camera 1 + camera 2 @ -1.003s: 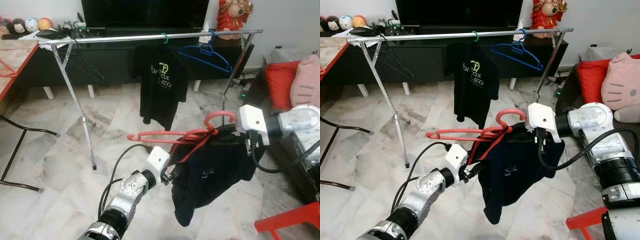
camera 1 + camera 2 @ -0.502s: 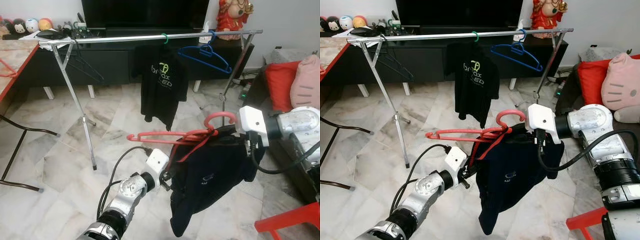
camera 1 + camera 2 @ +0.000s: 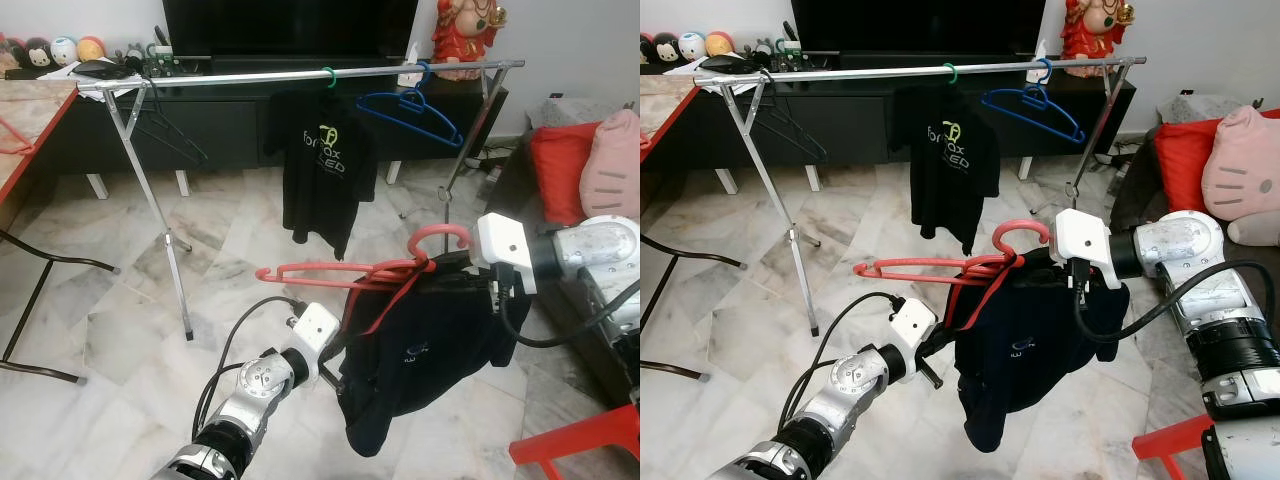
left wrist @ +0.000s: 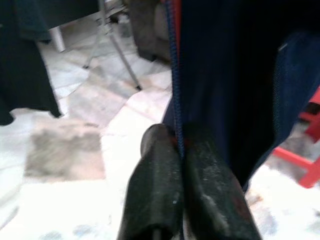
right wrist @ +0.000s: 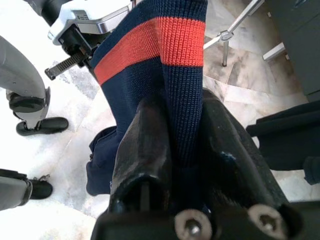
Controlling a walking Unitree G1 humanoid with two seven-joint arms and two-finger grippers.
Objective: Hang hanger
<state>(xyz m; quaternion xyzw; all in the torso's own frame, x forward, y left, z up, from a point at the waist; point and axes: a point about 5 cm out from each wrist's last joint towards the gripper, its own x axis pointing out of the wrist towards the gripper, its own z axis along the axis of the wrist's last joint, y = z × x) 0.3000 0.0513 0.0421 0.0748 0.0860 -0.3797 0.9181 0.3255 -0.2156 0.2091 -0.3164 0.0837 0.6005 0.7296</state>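
A red hanger (image 3: 330, 272) carries a navy garment (image 3: 420, 350) with a red stripe (image 5: 150, 47), held up in mid-air in front of me. My right gripper (image 5: 182, 107) is shut on the garment's knit edge just below the hanger's hook (image 3: 440, 235). Lower down, my left gripper (image 4: 177, 137) is shut on the garment's edge at its left side (image 3: 335, 352). Beyond them stands a silver clothes rail (image 3: 250, 77), which bears a black T-shirt (image 3: 325, 170), a blue hanger (image 3: 410, 110) and a black hanger (image 3: 165, 135).
A dark TV cabinet (image 3: 230, 120) runs behind the rail. On the right stand a sofa with a red pillow (image 3: 560, 165) and a pink cushion (image 3: 612, 160), and a red stool (image 3: 580, 440) lower down. A red-edged table (image 3: 30, 110) is at the left.
The garment's hanging lower end has swung a little. My left arm has sunk slightly. The right gripper and the hanger stay in place.
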